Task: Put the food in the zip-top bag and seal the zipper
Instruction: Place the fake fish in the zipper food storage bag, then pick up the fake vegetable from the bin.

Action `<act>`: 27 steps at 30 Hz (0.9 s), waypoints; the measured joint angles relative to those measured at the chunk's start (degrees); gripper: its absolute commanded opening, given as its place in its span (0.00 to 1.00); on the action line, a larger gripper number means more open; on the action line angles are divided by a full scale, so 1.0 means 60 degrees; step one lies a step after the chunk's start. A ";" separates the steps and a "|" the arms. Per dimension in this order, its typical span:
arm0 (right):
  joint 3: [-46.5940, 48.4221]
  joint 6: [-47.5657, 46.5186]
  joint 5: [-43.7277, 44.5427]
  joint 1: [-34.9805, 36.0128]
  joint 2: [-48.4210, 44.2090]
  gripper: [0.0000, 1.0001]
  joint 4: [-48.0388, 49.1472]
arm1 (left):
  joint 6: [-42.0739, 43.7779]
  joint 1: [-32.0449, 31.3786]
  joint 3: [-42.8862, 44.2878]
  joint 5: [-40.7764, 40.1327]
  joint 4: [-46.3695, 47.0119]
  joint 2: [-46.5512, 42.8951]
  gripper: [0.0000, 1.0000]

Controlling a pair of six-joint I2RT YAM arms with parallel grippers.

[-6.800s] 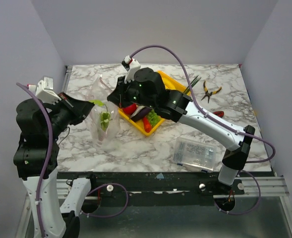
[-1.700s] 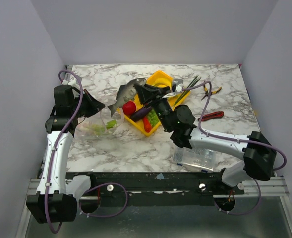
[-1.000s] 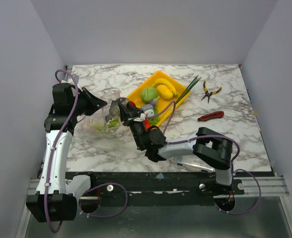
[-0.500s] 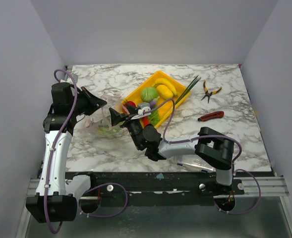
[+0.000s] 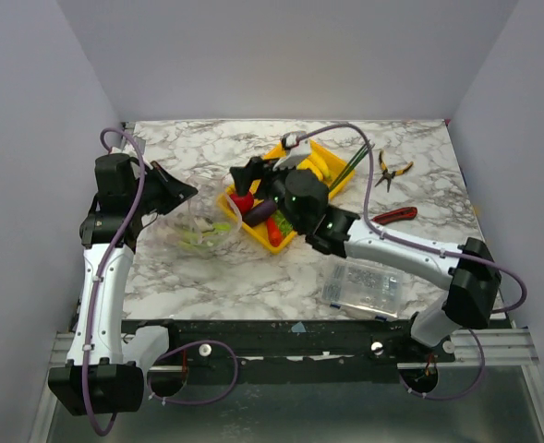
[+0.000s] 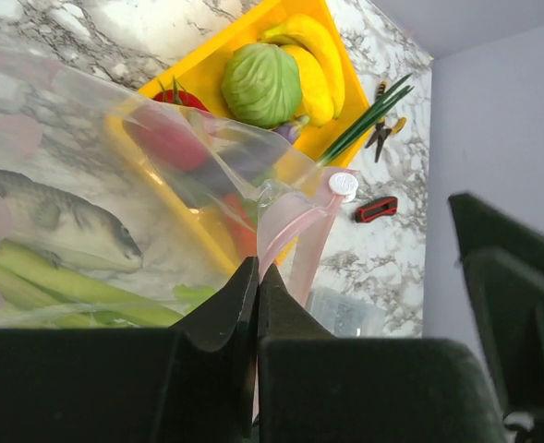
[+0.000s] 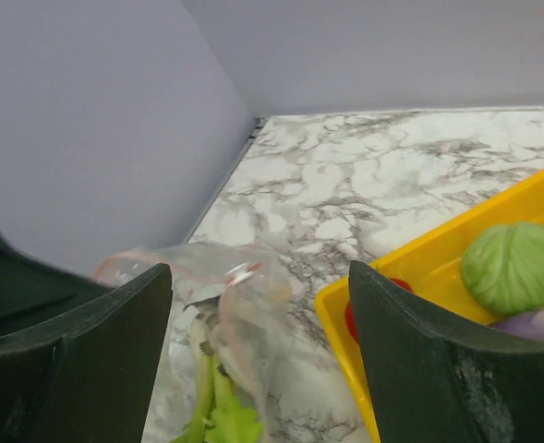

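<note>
The clear zip-top bag (image 5: 198, 231) lies left of the yellow tray (image 5: 295, 242). My left gripper (image 5: 183, 192) is shut on the zipper (image 6: 295, 235), the pink strip at the bag's mouth, and holds it up. Inside the bag (image 6: 87, 157) lie the grey fish (image 6: 64, 231) and green leek stalks (image 6: 59, 291). My right gripper (image 5: 246, 177) hovers open and holds nothing above the tray's left end, facing the bag (image 7: 230, 295). In the tray remain a tomato (image 5: 242, 202), a purple eggplant (image 5: 262, 211), a red pepper (image 5: 273, 232), a green cabbage (image 6: 262, 85) and bananas (image 6: 313, 55).
Yellow-handled pliers (image 5: 393, 170) and a red utility knife (image 5: 396, 215) lie right of the tray. Green chives (image 5: 353, 168) stick out over the tray's far right edge. A rigid clear parts box (image 5: 364, 284) sits near the front edge. Walls close in left, right and behind.
The right gripper, which was shut on the fish at the bag's mouth, has let it go into the bag, opened, and drawn back over the tray. The left arm has moved down and sideways.
</note>
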 measured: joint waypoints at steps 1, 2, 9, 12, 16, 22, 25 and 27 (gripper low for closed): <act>0.0248 0.0233 -0.0357 -0.0382 -0.0055 0.79 -0.0605 | 0.0124 0.0000 0.0000 -0.0015 0.0004 0.0000 0.00; 0.0379 0.0408 -0.0608 -0.0703 -0.0091 0.79 -0.0994 | 0.0244 0.0000 0.0000 -0.0051 0.0000 0.0000 0.00; 0.0568 0.1738 -0.2758 -0.2718 0.0029 0.79 -0.3734 | 0.0987 0.0000 -0.0058 -0.0404 -0.0018 -0.0106 0.00; 0.0652 0.2189 -0.3672 -0.3224 0.0401 0.79 -0.4171 | 0.1151 0.0000 -0.0069 -0.0426 -0.0025 -0.0157 0.00; 0.1082 0.2466 -0.4273 -0.3435 0.1264 0.77 -0.4845 | 0.1279 0.0000 -0.0113 -0.0430 0.0004 -0.0208 0.00; 0.1534 0.3009 -0.4288 -0.3577 0.2269 0.77 -0.5610 | 0.1297 0.0004 -0.0127 -0.0408 0.0011 -0.0204 0.00; 0.0845 0.3876 -0.4557 -0.4120 0.2171 0.75 -0.5038 | 0.1297 0.0004 -0.0149 -0.0375 0.0055 -0.0204 0.00; 0.0350 0.4426 -0.4863 -0.4630 0.2160 0.75 -0.4583 | 0.1297 0.0004 -0.0164 -0.0324 0.0076 -0.0204 0.00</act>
